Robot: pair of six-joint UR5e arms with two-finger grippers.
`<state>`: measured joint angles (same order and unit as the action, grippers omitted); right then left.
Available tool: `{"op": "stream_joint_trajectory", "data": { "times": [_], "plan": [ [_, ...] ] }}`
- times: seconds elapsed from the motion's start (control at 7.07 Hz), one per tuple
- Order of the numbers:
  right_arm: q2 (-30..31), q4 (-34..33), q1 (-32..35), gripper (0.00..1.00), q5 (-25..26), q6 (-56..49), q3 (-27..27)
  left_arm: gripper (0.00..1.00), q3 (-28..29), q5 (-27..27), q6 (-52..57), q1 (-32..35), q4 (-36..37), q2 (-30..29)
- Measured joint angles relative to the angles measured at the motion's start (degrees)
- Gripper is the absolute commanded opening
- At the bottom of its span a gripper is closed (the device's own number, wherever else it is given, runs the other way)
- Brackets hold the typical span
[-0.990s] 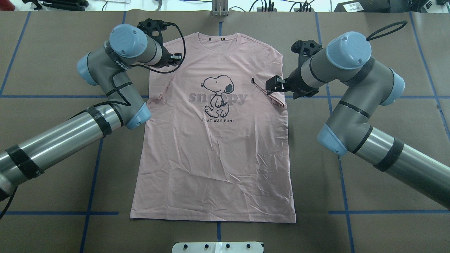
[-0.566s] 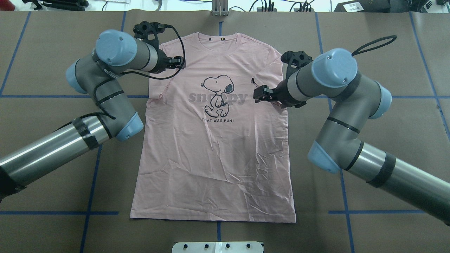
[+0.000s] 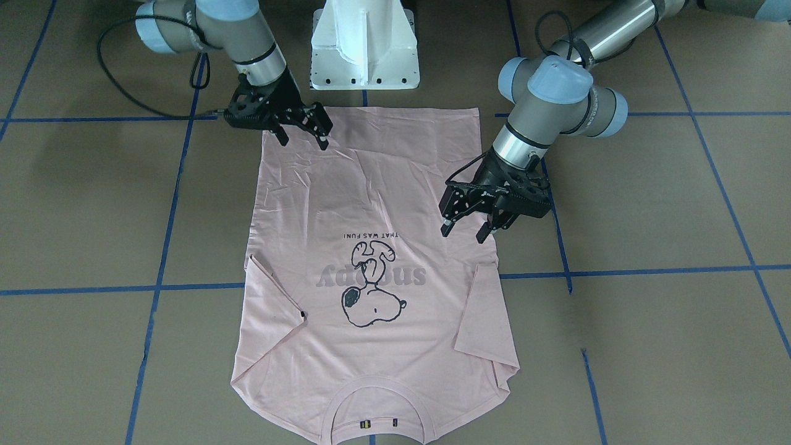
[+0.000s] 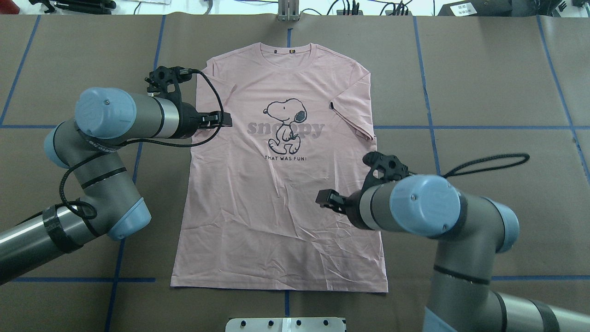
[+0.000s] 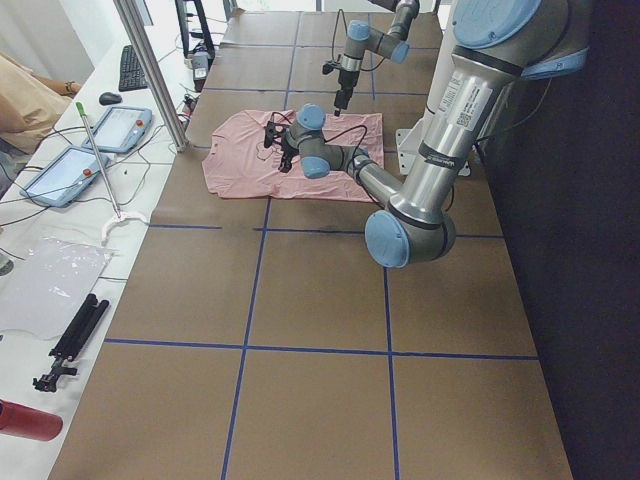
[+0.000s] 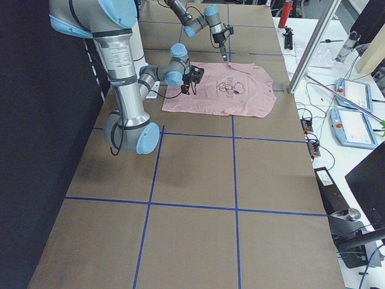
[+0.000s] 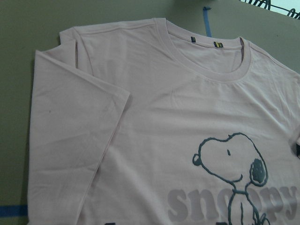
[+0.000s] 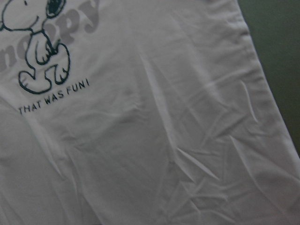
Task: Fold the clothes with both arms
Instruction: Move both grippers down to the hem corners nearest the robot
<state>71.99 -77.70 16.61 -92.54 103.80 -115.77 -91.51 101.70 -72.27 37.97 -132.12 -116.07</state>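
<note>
The left gripper (image 3: 462,233) has its two black fingers spread wide and nothing between them. It hangs above the left side edge of the pale pink T-shirt (image 4: 281,207), level with the small line of text under the Snoopy print (image 4: 285,127). The right gripper (image 3: 304,143) is likewise spread open and empty. It is poised over the lower part of the T-shirt on the robot's right side, near the hem (image 4: 276,288). From the overhead view both grippers point inward across the cloth. The left gripper sits further from the robot than the right, and the two are well apart. Neither wrist view shows any fingers, only pink fabric and some of the desk. The T-shirt lies flat on the desk (image 4: 484,92), print side up, with its collar (image 4: 289,50) away from the robot and the hem toward it. The left sleeve (image 7: 70,131) is folded in over the chest. The right sleeve (image 4: 357,115) is folded in too, with a small black tag (image 4: 331,106) at its edge. The lower half of the cloth is creased. The desk is brown and marked with blue tape lines (image 4: 433,127). The white pedestal base (image 3: 364,49) stands just beyond the hem.
</note>
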Motion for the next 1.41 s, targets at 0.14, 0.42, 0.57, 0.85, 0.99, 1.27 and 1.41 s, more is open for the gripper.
{"op": "stream_joint_trajectory", "data": {
  "times": [0.14, 0.42, 0.57, 0.85, 0.99, 1.27, 1.41],
  "plan": [
    [3.8, -2.8, -6.2, 0.92, 7.0, 6.6, -3.0, 0.79, -0.2, 0.0, 0.0, -0.2, 0.0, 0.6],
    [9.2, -4.4, -13.3, 0.91, 14.8, 14.1, -4.5, 0.79, -0.1, 0.1, -0.1, -0.3, -0.1, 0.8],
    [9.9, -4.5, -14.8, 0.88, 15.6, 15.8, -4.4, 0.79, -0.2, 0.1, -0.2, -0.3, -0.1, 0.7],
    [10.3, -4.6, -16.1, 0.78, 16.0, 16.8, -3.9, 0.79, -0.4, 0.1, -0.2, -0.3, -0.1, 0.6],
    [10.3, -4.6, -16.2, 0.77, 16.1, 16.8, -3.7, 0.79, -0.4, 0.1, -0.2, -0.4, -0.1, 0.7],
    [10.4, -4.6, -16.3, 0.56, 16.1, 16.9, -3.3, 0.79, -0.3, 0.2, -0.2, -0.4, -0.1, 0.7],
    [10.5, -4.6, -16.4, 0.4, 16.1, 17.0, -3.0, 0.79, -0.4, 0.2, -0.3, -0.4, -0.1, 0.7]
  ]
}}
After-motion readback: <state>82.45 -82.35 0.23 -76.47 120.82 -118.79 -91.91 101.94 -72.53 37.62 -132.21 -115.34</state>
